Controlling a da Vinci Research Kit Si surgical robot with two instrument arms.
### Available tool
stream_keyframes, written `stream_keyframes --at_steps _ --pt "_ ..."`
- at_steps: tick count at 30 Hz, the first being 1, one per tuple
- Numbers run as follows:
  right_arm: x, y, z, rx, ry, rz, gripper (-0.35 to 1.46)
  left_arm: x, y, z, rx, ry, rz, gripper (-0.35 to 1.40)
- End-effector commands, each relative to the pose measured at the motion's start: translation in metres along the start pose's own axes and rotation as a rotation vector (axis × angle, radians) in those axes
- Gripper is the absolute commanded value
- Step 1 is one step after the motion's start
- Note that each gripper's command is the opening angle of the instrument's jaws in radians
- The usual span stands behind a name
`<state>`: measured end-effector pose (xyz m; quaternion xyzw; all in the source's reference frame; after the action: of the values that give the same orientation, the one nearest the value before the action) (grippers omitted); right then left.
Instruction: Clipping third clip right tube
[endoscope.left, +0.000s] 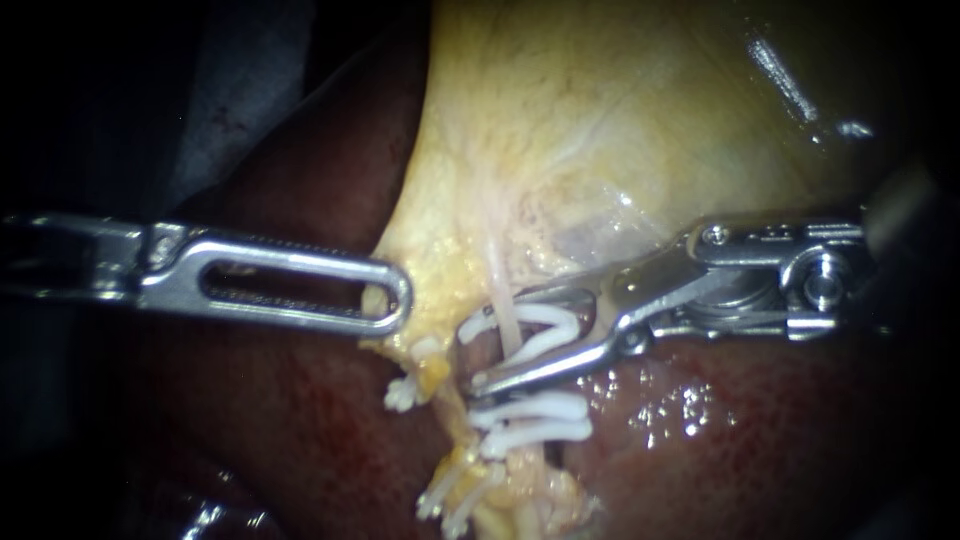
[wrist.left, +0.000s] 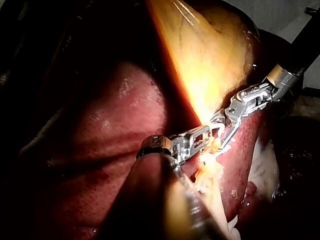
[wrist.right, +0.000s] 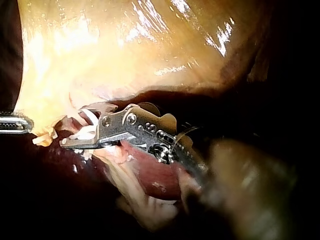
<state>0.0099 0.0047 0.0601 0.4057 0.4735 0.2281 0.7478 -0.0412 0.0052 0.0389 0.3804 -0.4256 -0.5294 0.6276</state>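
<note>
We have the right tube (endoscope.left: 500, 275) running from 12 to 6 o'clock just below the centre of the endoscope view, down off the gallbladder (endoscope.left: 620, 120) toward two seated clips (endoscope.left: 530, 420). The right instrument (endoscope.left: 495, 345) comes in from 3 o'clock. Its end effector stands wide and carries the open white clip (endoscope.left: 545, 318), one jaw on each leg, with the tube crossing between the legs just above the seated pair. The left instrument (endoscope.left: 385, 300) reaches in from 9 o'clock, its slotted jaws closed on the gallbladder's yellow edge and drawing it away from the liver (endoscope.left: 300, 420). To do this well, we judge both clip legs should pass fully beyond the tube, square to it and clear of the clip below, before we squeeze. The left traction should stay steady. The endoscope alone shows the spacing to the seated clips. The right wrist view shows the right instrument (wrist.right: 82, 135) side-on, its lower jaw reaching past the pale tissue. The left wrist view shows the left instrument (wrist.left: 205, 135) beside the right instrument (wrist.left: 225, 135), almost touching.
</note>
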Motion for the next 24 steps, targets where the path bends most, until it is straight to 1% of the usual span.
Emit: stream_keyframes --at_steps 1,2,4,6,7,10,13,15,22,24 --pt "0.0000 0.0000 0.0000 0.000 0.000 0.008 0.42 0.0000 0.0000 0.0000 0.000 0.000 0.000 -0.35" --pt "-0.0001 0.0000 -0.0001 0.002 0.002 0.032 0.38 0.0000 0.0000 0.0000 0.000 0.000 0.000 -0.35" --pt "-0.0002 0.0000 -0.0003 0.004 0.003 0.061 0.20 0.0000 0.0000 0.0000 0.000 0.000 0.000 -0.35" --pt "-0.0002 0.0002 -0.0009 0.007 0.003 0.061 -0.07 0.0000 0.0000 0.0000 0.000 0.000 0.000 -0.35" --pt "-0.0002 0.0004 -0.0011 0.008 0.003 0.067 -0.17 0.0000 0.0000 0.0000 0.000 0.000 0.000 -0.35" --pt "0.0005 0.0011 -0.0022 0.013 0.002 0.071 -0.33 0.0000 0.0000 0.0000 0.000 0.000 0.000 -0.35" --pt "0.0014 0.0014 -0.0031 0.009 0.007 0.077 -0.35 0.0000 0.0000 0.0000 0.000 0.000 0.000 -0.35" --pt "0.0015 0.0013 -0.0033 0.008 0.012 0.078 -0.35 0.0000 0.0000 0.0000 0.000 0.000 0.000 -0.35" --pt "0.0008 0.0011 -0.0028 0.009 0.009 0.073 -0.35 0.0000 0.0000 0.0000 0.000 0.000 0.000 -0.35" --pt "0.0008 0.0011 -0.0028 0.009 0.010 0.084 -0.35 0.0000 0.0000 0.0001 0.000 0.000 0.000 -0.35"
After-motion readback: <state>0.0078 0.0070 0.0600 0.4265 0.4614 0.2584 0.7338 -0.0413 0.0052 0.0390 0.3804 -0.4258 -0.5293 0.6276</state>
